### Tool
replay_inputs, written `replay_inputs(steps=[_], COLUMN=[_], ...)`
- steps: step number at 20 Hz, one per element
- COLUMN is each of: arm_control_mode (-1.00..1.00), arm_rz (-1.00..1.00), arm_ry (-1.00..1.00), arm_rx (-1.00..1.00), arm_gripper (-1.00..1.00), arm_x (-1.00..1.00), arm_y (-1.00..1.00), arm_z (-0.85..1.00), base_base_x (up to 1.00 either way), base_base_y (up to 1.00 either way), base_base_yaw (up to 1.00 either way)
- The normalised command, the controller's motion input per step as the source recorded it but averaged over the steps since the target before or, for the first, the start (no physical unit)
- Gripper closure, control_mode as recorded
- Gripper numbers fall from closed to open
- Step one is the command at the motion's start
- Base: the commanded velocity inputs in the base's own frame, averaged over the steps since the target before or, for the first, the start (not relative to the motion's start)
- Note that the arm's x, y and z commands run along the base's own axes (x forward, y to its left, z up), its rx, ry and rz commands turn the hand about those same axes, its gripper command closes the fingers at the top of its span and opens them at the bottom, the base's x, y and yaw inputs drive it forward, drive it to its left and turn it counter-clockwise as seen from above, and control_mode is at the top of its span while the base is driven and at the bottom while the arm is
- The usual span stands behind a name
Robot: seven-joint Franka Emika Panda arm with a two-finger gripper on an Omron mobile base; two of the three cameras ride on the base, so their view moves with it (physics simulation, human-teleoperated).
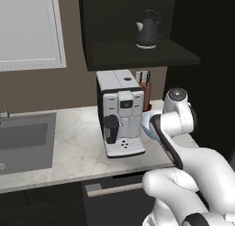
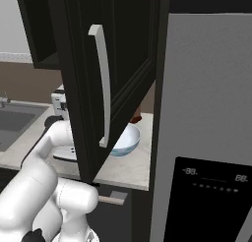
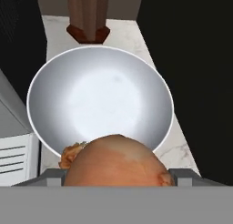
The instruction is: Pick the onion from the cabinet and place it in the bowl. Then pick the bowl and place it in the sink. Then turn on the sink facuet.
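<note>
Onion [image 3: 116, 159] held close under the hand camera, above the near rim of the bowl [image 3: 100, 102]; fingers evidently closed on the bulb, the tips themselves showing on either side of it. Bowl empty, white inside, sitting on the marble counter [image 3: 179, 148] between the coffee machine [image 1: 120, 112] and the dark cabinet side. Knife block [image 3: 88, 18] just beyond the bowl's far rim. In the right base view, bowl [image 2: 125, 140] partly masked by the open cabinet door [image 2: 93, 83]. Sink [image 1: 25, 140] well apart to the left, past the coffee machine; faucet too little in view to describe.

Step in hand, judged: carry over the bowl, release not yet made. Onion offset toward the near rim; small advance toward centre advisable before opening.

Handling notes: onion likely light, firm, round, with papery skin prone to slip; best gripped across the widest part, away from the pointed tip. Low release preferred, to limit rolling or bouncing. Bowl probably rigid, smooth, possibly fragile; rim pinch the likely hold, wall between the fingers. Contents free to roll if tilted.
</note>
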Motion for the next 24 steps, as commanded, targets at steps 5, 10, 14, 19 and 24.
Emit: replay_inputs(steps=[5,10,14,19,24], arm_control_mode=[-1.00,-1.00,-1.00,-1.00,-1.00], arm_rz=[0.11,0.09,0.08,0.06,0.04], arm_ry=[0.07,0.02,0.00,0.00,0.00], arm_rx=[0.00,0.00,0.01,0.00,0.03], arm_gripper=[1.00,1.00,1.00,-1.00,-1.00], arm_x=[0.38,0.20,0.13,0.10,0.10], arm_y=[-0.01,-0.10,-0.13,-0.07,-0.02], arm_z=[-0.41,-0.32,-0.24,-0.15,-0.01], base_base_x=[0.00,0.00,0.00,0.00,0.00], base_base_y=[0.00,0.00,0.00,0.00,0.00], base_base_yaw=[0.00,0.00,0.00,0.00,0.00])
